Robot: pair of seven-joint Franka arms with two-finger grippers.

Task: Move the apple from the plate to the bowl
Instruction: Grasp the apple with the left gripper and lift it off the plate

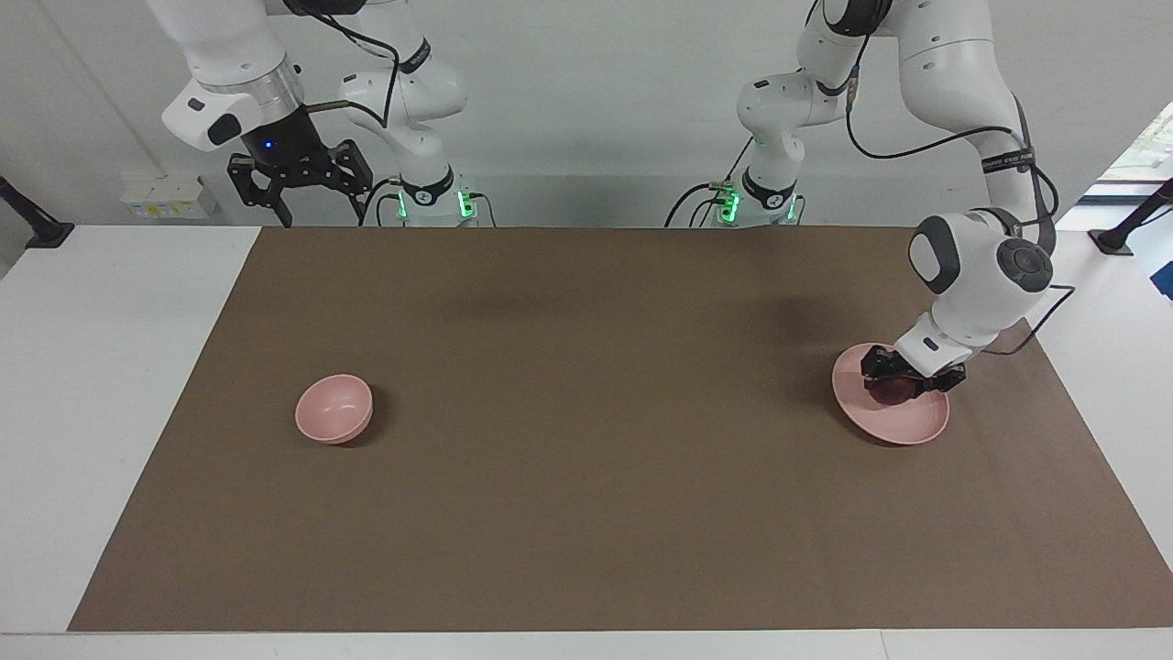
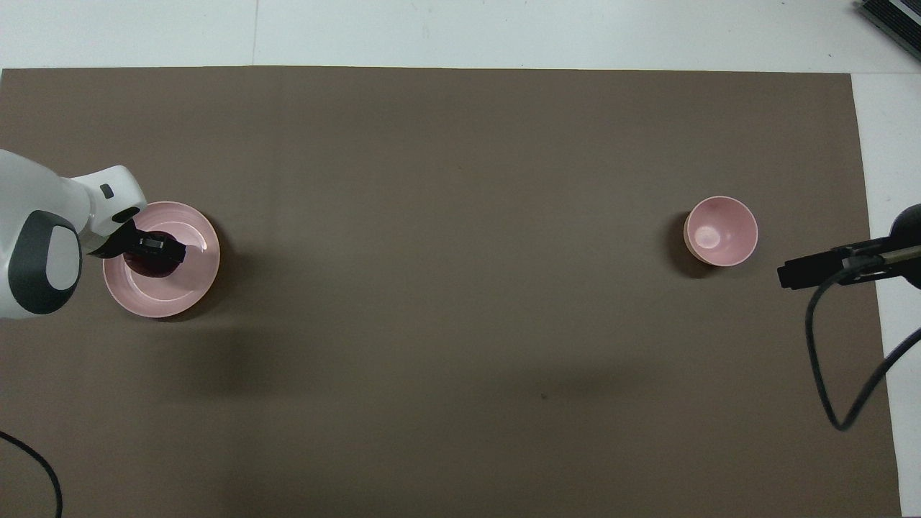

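Note:
A dark red apple (image 1: pixel 891 394) (image 2: pixel 146 265) sits on the pale pink plate (image 1: pixel 907 427) (image 2: pixel 180 295) toward the left arm's end of the table. My left gripper (image 1: pixel 900 383) (image 2: pixel 155 247) is down on the plate, its fingers closed in against the apple's sides, and it covers the apple's top. The small pink bowl (image 1: pixel 334 409) (image 2: pixel 720 230) stands with nothing in it toward the right arm's end. My right gripper (image 1: pixel 301 203) hangs open, high above the mat's end beside the bowl, and waits.
A brown mat (image 1: pixel 586 477) covers most of the white table. A black cable (image 2: pixel 827 360) of the right arm loops over the mat's end beside the bowl.

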